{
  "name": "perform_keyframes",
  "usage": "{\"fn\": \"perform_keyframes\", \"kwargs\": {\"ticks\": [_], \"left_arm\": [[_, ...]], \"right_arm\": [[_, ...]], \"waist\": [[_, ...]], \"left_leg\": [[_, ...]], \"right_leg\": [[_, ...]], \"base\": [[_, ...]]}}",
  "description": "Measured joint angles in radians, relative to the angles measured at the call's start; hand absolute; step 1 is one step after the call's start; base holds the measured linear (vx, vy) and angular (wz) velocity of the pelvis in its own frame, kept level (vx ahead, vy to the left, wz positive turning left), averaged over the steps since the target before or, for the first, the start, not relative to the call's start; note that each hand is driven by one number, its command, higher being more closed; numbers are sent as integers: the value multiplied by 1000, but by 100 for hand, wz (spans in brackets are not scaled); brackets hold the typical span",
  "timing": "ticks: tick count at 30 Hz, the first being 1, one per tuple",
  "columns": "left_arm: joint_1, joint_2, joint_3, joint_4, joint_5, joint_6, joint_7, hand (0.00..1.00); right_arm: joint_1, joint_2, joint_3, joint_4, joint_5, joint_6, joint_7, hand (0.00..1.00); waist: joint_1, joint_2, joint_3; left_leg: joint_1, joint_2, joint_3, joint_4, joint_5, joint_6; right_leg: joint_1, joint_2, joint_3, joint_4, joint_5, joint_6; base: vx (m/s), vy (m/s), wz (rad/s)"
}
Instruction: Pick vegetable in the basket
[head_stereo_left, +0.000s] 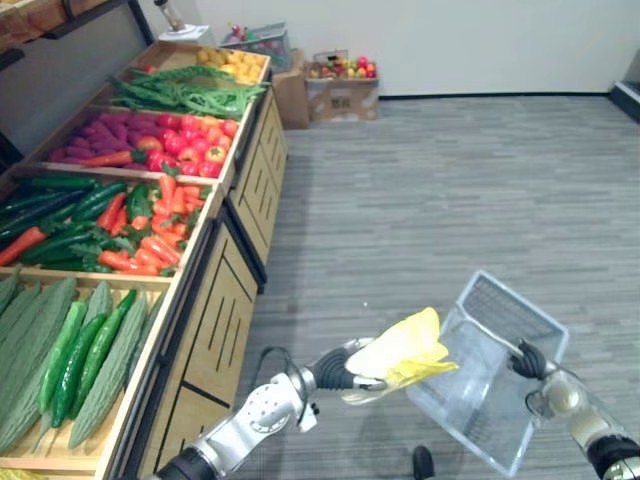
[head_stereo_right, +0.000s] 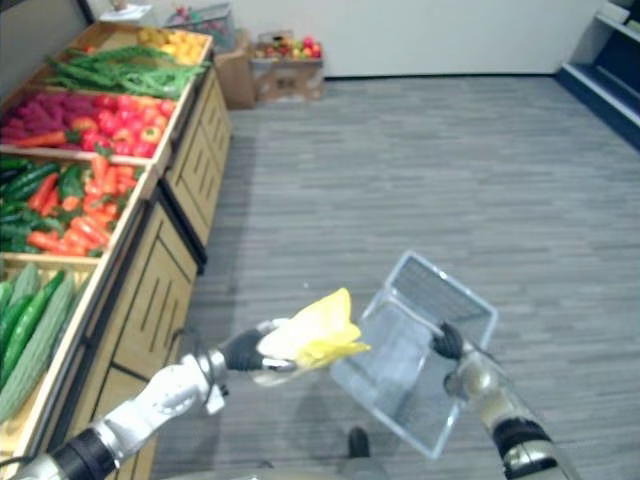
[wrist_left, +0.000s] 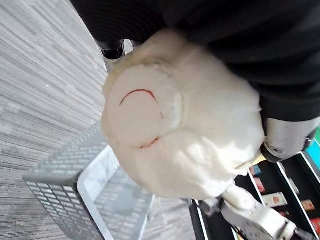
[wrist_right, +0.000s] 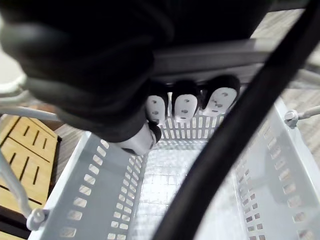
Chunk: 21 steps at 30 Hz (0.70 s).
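My left hand (head_stereo_left: 345, 368) is shut on a pale yellow leafy cabbage (head_stereo_left: 405, 348), holding it in the air just beside the rim of the basket. In the left wrist view the cabbage's white cut base (wrist_left: 172, 130) fills the space under the hand's dark cover, with the basket (wrist_left: 75, 185) below it. The grey perforated plastic basket (head_stereo_left: 490, 370) hangs tilted from my right hand (head_stereo_left: 530, 360), which is shut on its handle (wrist_right: 210, 57). The basket's inside (wrist_right: 170, 185) holds nothing.
A wooden produce stand (head_stereo_left: 215, 300) runs along the left with bins of cucumbers and bitter gourds (head_stereo_left: 70, 350), carrots and peppers (head_stereo_left: 140, 225), tomatoes (head_stereo_left: 185, 140) and green beans (head_stereo_left: 190, 92). Cardboard boxes of fruit (head_stereo_left: 340, 85) stand by the far wall. Grey floor (head_stereo_left: 450, 190) stretches to the right.
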Motion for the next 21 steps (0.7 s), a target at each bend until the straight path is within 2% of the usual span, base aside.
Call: {"fn": "perform_keyframes", "kwargs": {"ticks": [7,11,15,21], "left_arm": [[-133,-36,-89,20,50,0,1,100],[-193,-81,-118,79,83,0,2,100],[-208,-123,-120,151,129,3,4,100],[-254,-183,-129,282,223,12,6,100]], "right_arm": [[-166,-3,151,-28,2,-4,47,100],[-214,18,185,-44,6,-6,79,100],[-256,41,213,-48,11,-6,101,100],[-302,53,249,-80,79,0,147,100]], "waist": [[11,-8,5],[24,-23,14],[26,-28,17],[24,-39,28]], "left_leg": [[0,-6,18,0,0,0],[-1,-6,19,5,0,1],[-1,-7,19,6,0,1],[0,-7,19,7,0,1]], "right_leg": [[-4,-3,20,-1,11,2],[-3,-4,22,-1,13,1],[-2,-6,21,-1,14,2],[-1,-5,22,-1,14,2]], "base": [[-13,-7,-7],[0,0,0],[0,0,0],[0,0,0]]}}
